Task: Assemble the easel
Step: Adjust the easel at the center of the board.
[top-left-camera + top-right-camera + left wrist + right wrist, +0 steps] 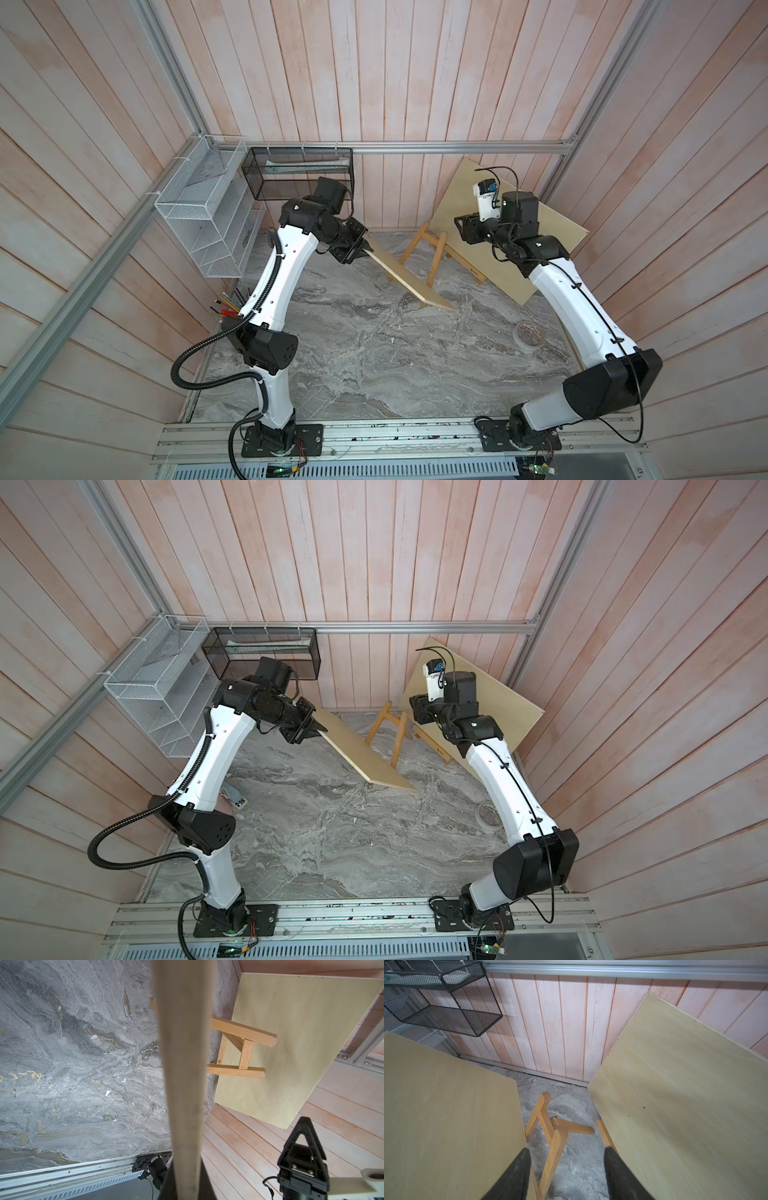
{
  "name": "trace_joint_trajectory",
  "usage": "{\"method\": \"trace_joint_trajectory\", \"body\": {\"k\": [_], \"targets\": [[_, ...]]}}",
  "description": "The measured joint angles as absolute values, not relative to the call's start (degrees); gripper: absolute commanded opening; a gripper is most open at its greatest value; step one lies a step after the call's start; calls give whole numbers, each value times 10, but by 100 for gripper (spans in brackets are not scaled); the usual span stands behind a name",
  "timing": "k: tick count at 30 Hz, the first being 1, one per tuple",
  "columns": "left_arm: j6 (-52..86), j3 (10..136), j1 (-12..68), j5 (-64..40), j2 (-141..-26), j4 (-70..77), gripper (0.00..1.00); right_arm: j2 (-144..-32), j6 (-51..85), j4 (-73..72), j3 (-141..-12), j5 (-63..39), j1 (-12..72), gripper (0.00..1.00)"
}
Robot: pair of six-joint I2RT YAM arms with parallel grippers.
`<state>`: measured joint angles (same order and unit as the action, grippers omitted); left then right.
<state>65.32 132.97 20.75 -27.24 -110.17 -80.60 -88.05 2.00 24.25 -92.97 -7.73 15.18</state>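
Note:
The easel (434, 253) (397, 737), a small honey-brown slat frame, stands at the back of the marble table. My left gripper (365, 249) (319, 729) is shut on the edge of a pale plywood board (409, 282) (182, 1064). The board slants down in front of the easel, its low end near the tabletop. A second pale board (561, 235) (675, 1115) leans at the right wall, its lower edge along an easel slat (604, 1136). My right gripper (566, 1151) (462, 226) hangs open above the easel (550, 1136), between the two boards, with nothing in it.
A black mesh basket (297, 174) and a white wire rack (203, 216) hang on the back-left walls. A cup of pencils (230, 303) stands behind the left arm. A tape roll (528, 334) lies at the right. Wooden walls close in on three sides.

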Motion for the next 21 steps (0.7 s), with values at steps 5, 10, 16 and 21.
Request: {"method": "trace_joint_trajectory", "body": {"k": [5, 10, 16, 21], "targets": [[672, 1330, 208, -263, -1111, -806, 0, -935, 41, 240, -965, -130, 123, 56], [684, 1330, 208, -258, -1119, -805, 0, -1000, 56, 238, -994, -184, 120, 54], [688, 1331, 208, -260, -1129, -800, 0, -1061, 65, 239, -1016, -242, 121, 52], [688, 1334, 208, -260, -1133, -797, 0, -1073, 73, 238, -1016, -281, 121, 47]]}}
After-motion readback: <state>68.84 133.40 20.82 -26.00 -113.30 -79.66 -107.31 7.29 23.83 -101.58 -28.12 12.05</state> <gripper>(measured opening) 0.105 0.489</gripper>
